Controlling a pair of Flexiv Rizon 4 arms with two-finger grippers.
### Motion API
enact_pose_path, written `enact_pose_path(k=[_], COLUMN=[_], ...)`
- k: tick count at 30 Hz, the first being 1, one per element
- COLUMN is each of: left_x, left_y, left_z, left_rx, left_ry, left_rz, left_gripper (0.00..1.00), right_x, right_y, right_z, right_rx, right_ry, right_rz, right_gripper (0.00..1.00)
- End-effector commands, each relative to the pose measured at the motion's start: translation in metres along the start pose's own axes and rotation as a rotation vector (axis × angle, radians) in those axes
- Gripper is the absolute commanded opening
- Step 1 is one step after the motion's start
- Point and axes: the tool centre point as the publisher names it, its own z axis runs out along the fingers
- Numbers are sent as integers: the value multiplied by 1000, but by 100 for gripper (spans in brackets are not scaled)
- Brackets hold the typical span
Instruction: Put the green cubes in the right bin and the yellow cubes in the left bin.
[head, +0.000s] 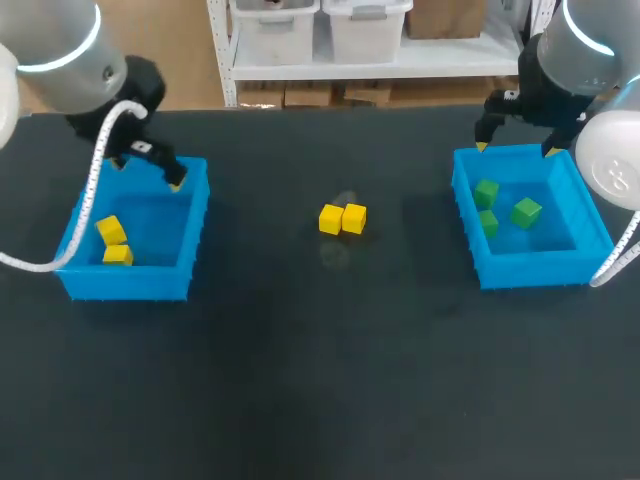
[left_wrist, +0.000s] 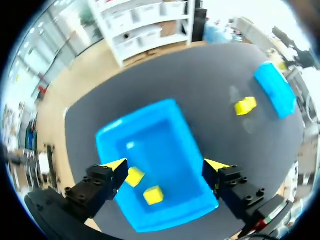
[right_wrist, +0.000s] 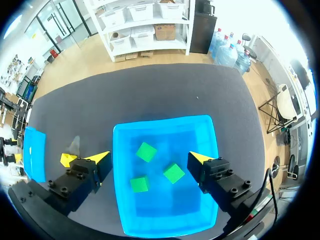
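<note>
Bins sit at opposite ends of the dark bench (head: 330, 380). The left bin (head: 125, 283) holds two yellow cubes (head: 111, 230), and the right bin (head: 530, 272) holds three green cubes (head: 527, 211). A loose pair (head: 342, 218) of yellow cubes lies mid-bench, touching each other. The left claw (left_wrist: 166, 165) hangs over its bin, fingers wide apart and empty. The right claw (right_wrist: 148, 157) does likewise. Only the head view shows both bins' contents. The left wrist view shows both loose cubes, while the right wrist view catches one, partly hidden beside a finger.
</note>
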Motion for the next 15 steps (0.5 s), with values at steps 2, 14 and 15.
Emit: enact_pose_path(k=[2, 14, 15], left_x=[-27, -66, -67], left_y=[-35, -130, -137], left_z=[-1, 12, 13], left_rx=[69, 206, 206], left_ry=[-14, -36, -36], left_rz=[244, 768, 819], left_gripper=[100, 100, 100], right_x=[2, 2, 2], right_y=[0, 0, 0], right_z=[-1, -1, -1], right_rx=[2, 2, 2], right_ry=[-5, -5, -5], right_rz=[2, 2, 2], right_gripper=[100, 100, 100])
